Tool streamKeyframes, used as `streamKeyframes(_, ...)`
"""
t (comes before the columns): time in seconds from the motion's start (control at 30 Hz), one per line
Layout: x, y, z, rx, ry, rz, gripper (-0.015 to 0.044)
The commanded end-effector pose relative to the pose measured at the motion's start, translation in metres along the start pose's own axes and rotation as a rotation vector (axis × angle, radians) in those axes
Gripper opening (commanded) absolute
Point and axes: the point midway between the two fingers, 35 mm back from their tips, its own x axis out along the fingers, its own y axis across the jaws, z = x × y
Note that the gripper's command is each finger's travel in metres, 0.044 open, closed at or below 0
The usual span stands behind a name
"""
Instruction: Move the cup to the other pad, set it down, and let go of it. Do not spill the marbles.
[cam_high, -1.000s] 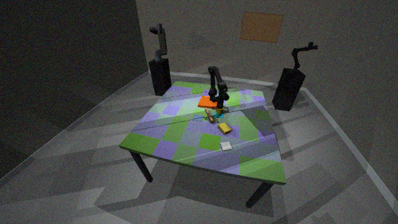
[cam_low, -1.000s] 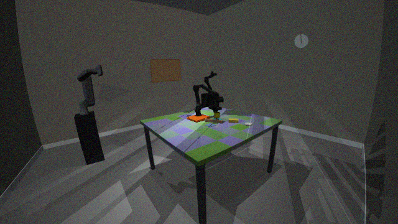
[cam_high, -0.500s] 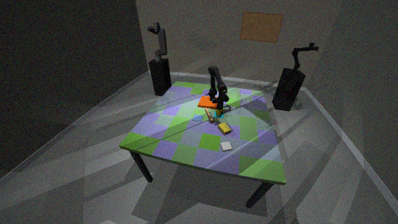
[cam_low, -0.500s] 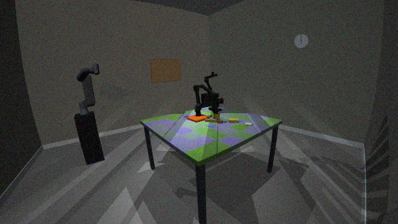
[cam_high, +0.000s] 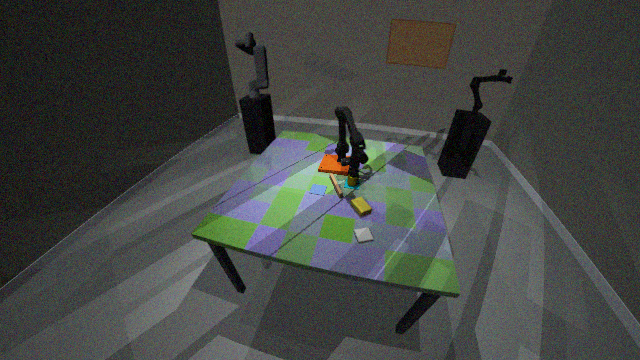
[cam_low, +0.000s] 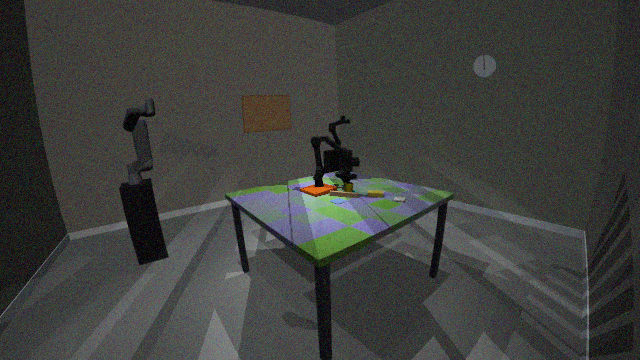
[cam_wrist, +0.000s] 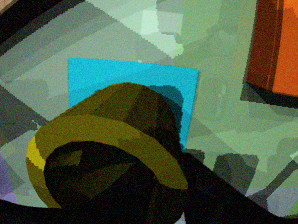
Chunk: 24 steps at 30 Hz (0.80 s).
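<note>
The yellow cup (cam_high: 352, 181) (cam_low: 349, 187) (cam_wrist: 125, 102) stands upright on the cyan pad (cam_high: 347, 185) (cam_wrist: 100, 72). Its rim and dark inside face the wrist view; no marbles can be made out inside. My gripper (cam_high: 353, 176) (cam_low: 348, 183) points down at the cup's top, its fingers slightly parted at the cup wall and no longer clamped on it. The dark fingers hide part of the rim at the bottom of the wrist view. The other pad, blue (cam_high: 318, 189) (cam_low: 339, 201), lies flat to the left in the top view.
A wooden bar (cam_high: 336, 185) (cam_low: 344, 194) lies between the two pads. An orange slab (cam_high: 330, 164) (cam_low: 318, 190) (cam_wrist: 287, 50) is by the arm's base. A yellow block (cam_high: 361, 206) (cam_low: 375, 193) and a white block (cam_high: 364, 235) (cam_low: 399, 199) lie nearer the table's front.
</note>
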Motion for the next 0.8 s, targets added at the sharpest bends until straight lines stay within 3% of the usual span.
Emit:
streamKeyframes(0.0, 0.0, 0.0, 0.0, 0.0, 0.0, 0.0, 0.0147)
streamKeyframes(0.77, -0.02, 0.002, -0.001, 0.001, 0.001, -0.003, 0.0147)
